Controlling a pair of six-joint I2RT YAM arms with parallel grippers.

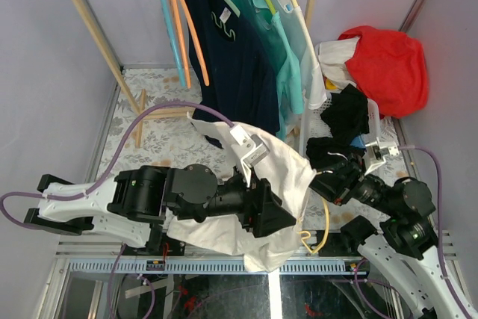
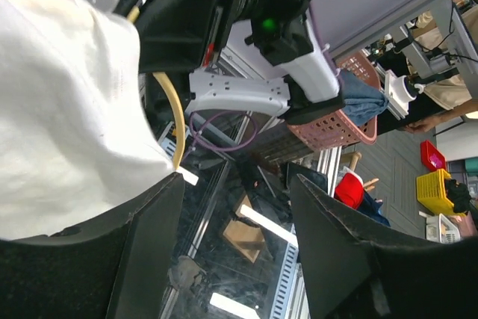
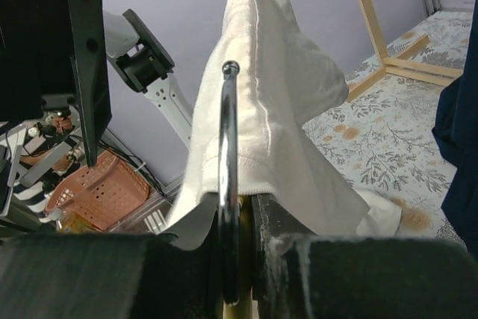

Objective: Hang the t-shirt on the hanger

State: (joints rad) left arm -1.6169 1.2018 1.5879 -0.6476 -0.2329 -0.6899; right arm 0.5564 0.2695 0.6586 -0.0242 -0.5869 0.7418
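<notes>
T-shirt [image 1: 287,173] is hanging beneath the left arm [image 1: 187,196] at the table's [image 1: 149,140] near edge, burying most of the hanger [image 1: 326,223]; only a yellow loop is showing. Left gripper [image 2: 237,181] is gaping, holding nothing. Right gripper [image 3: 235,248] is clamping the hanger's hook. Garment rack [image 1: 97,28] is standing well apart at the far edge.

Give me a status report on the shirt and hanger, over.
Status: left fingers open, empty, beside the t-shirt. The right fingers shut on the hanger hook. Shirt draped over it, bunched. Fabric crowded by left arm.
</notes>
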